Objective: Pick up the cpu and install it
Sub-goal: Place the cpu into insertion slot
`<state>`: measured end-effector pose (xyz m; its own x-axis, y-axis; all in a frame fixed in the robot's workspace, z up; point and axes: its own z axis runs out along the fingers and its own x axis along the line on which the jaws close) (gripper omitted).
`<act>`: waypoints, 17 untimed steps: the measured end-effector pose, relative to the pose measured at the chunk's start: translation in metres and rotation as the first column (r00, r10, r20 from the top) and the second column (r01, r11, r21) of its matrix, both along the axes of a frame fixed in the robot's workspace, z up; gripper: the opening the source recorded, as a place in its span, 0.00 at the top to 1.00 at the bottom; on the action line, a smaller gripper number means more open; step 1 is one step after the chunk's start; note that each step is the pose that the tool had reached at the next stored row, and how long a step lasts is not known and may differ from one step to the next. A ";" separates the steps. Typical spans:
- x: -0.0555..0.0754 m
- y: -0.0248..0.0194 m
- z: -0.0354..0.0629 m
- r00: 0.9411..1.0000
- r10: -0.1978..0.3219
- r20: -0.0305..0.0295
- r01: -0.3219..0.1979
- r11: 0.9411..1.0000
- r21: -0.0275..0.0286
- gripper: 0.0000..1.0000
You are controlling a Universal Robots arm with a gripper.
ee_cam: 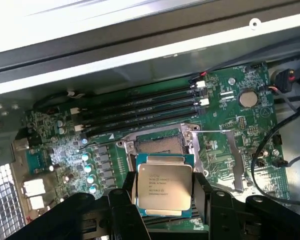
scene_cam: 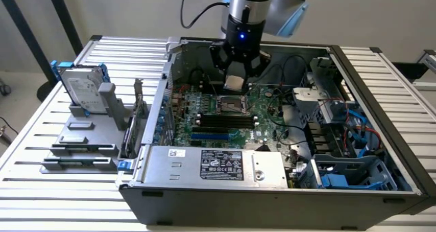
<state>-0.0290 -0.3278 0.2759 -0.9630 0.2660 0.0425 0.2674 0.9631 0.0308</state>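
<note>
Jaws grasping cpu by its edges. Chip held level above open socket on motherboard, inside case, not seated.

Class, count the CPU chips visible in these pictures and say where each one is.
1. The cpu is clamped in the gripper above the motherboard, near its open socket. Others may be hidden inside the case.

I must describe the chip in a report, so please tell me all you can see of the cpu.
The cpu is a small flat square chip: dull silver-grey metal top with printed text, green edge. The black claw grips it at two opposite sides, holding it in the air above the socket on the green motherboard. It touches nothing else and is not yet seated.
</note>
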 end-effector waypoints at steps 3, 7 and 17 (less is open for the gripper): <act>0.000 0.0000 -0.0024 0.999 -0.054 0.000 0.054 0.999 0.000 0.45; 0.000 0.0000 -0.0056 0.992 -0.126 0.000 0.126 0.992 0.000 0.45; 0.000 0.0000 -0.0144 0.952 -0.305 0.000 0.305 0.952 0.000 0.45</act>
